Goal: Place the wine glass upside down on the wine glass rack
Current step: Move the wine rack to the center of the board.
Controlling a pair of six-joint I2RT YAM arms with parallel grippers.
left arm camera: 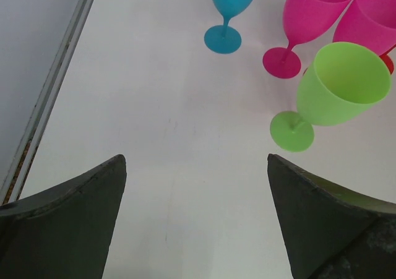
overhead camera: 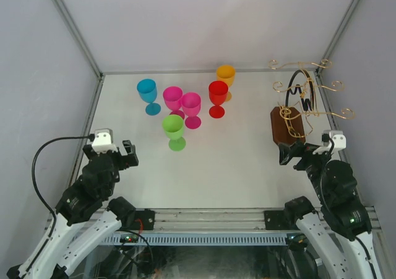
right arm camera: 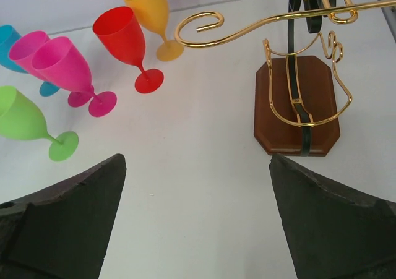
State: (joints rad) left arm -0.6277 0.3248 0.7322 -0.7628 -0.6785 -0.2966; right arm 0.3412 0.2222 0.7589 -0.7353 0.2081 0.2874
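Gold wire scrolls out from the rack [overhead camera: 307, 88], which stands upright on its brown base [overhead camera: 287, 125] at about 2 o'clock on the white table [overhead camera: 235, 174], close to the far right corner.

Six plastic glasses stand on their feet, rims up, in a loose cluster between 11 and 12 o'clock, all well apart from the rack. The blue glass [overhead camera: 147, 90] is farthest left. At its 3 o'clock come the first pink glass [overhead camera: 172, 97] and the second pink glass [overhead camera: 191, 104], just beside each other. The green glass [overhead camera: 173, 127] is at their 6 o'clock, nearest the arms. The red glass [overhead camera: 218, 93] is the nearest to the rack, with the orange glass [overhead camera: 226, 75] just behind it at its 1 o'clock.

The left arm sits folded low at 8 o'clock, elbow bent. Its wrist aims toward 2 o'clock and the left gripper [overhead camera: 128, 154] is over the table's left edge. Its jaws are spread wide around bare table and hold nothing. In its wrist view the green glass is at 2 o'clock.

The right arm mirrors it at 4 o'clock, with its wrist turned toward 10 o'clock. The right gripper [overhead camera: 288, 153] is near the base, at the base's 6 o'clock. Its jaws also gape wide and empty.
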